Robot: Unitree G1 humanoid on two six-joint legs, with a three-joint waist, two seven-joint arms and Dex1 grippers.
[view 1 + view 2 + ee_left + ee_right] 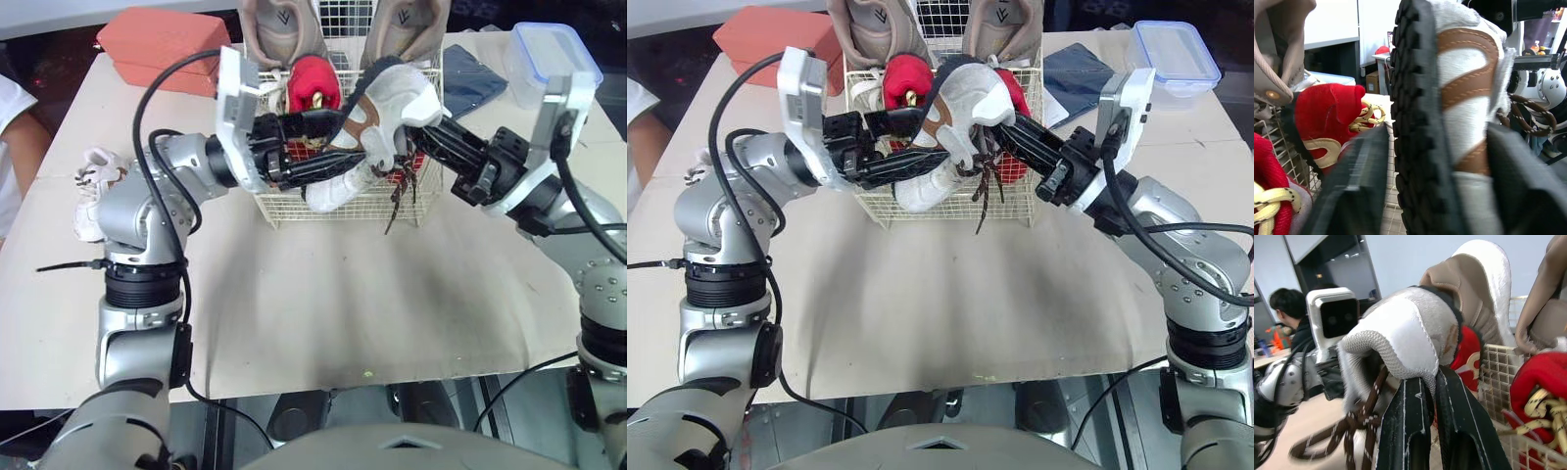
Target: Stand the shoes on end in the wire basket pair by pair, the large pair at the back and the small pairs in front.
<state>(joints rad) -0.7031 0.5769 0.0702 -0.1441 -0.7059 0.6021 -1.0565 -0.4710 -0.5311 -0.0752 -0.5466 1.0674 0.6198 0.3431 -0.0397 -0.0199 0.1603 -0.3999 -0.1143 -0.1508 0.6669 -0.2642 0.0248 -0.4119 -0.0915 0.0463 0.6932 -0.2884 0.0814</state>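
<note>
Wire basket (294, 208) sits by the middle of the desk's far edge. The big tan pair (279, 29) stands on end at its back, and red shoes (313, 83) stand in front of them.

A white shoe (377, 117) with brown stripes hangs at the front of the basket, with an end effector at both sides. The left end effector (1432, 161) is opening around it, letting it go. The right end effector (1431, 382) pinches the rim of the heel opening.

The shoe is tilted. Its heel is up, toward the right arm. Its toe is low, toward the left arm, by the basket's front wall. I cannot tell if the toe is inside the wires or just in front of them. Brown laces (402, 191) dangle over the front wall.

I think the next move is to tip the shoe more upright and push it down, toe first, into the front row. Its mate, a second white shoe (93, 191), lies near the desk's left edge, closer to the left arm.
</note>
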